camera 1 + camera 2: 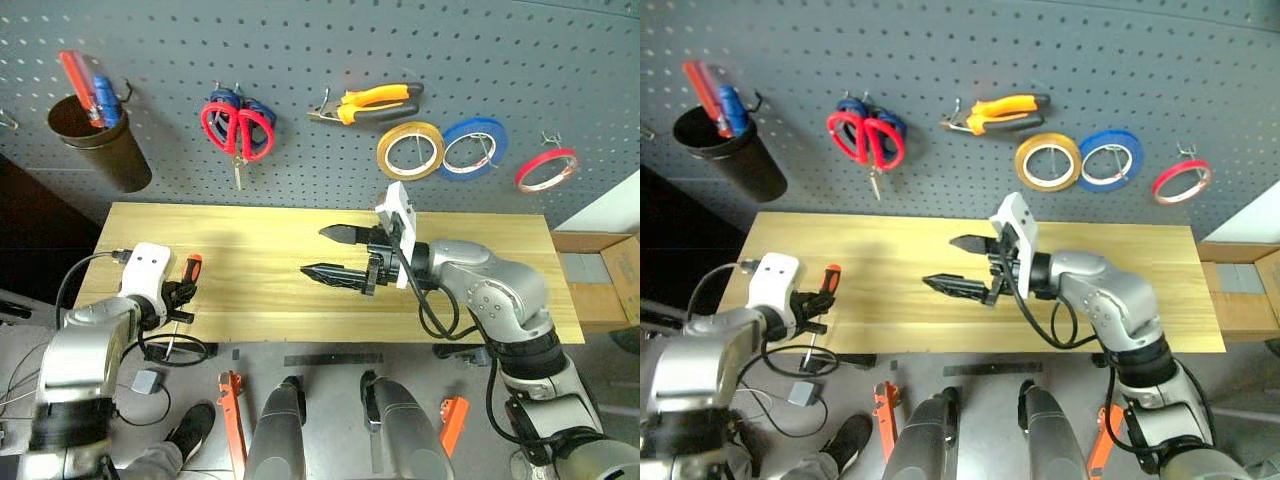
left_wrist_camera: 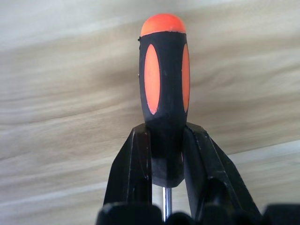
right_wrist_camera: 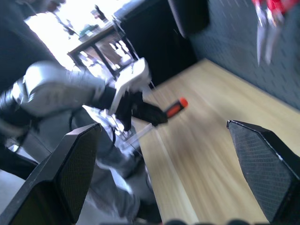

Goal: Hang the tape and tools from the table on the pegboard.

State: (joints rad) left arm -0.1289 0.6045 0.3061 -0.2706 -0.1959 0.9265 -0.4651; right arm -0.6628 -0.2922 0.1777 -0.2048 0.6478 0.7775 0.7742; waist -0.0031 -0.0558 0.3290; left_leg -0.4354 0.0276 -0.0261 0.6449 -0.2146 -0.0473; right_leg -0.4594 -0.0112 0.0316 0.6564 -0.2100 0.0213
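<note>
Red tape (image 1: 546,169), red-handled scissors (image 1: 239,128) and pliers (image 1: 368,103) hang on the pegboard (image 1: 300,60); the left gripper (image 1: 180,299) clamps the screwdriver (image 2: 165,98), unhung, while the right gripper (image 1: 330,253) gapes empty.

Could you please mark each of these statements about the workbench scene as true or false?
1. The left gripper is shut on the screwdriver with the orange-and-black handle. True.
2. The right gripper holds the orange-handled pliers. False: its fingers are spread open and empty above the table; the pliers already hang on the pegboard.
3. The red tape roll lies on the tabletop. False: it hangs from a hook at the right of the pegboard.
4. The red-handled scissors hang on the pegboard to the left of the pliers. True.
5. The yellow roll and blue roll hang side by side. True.
</note>
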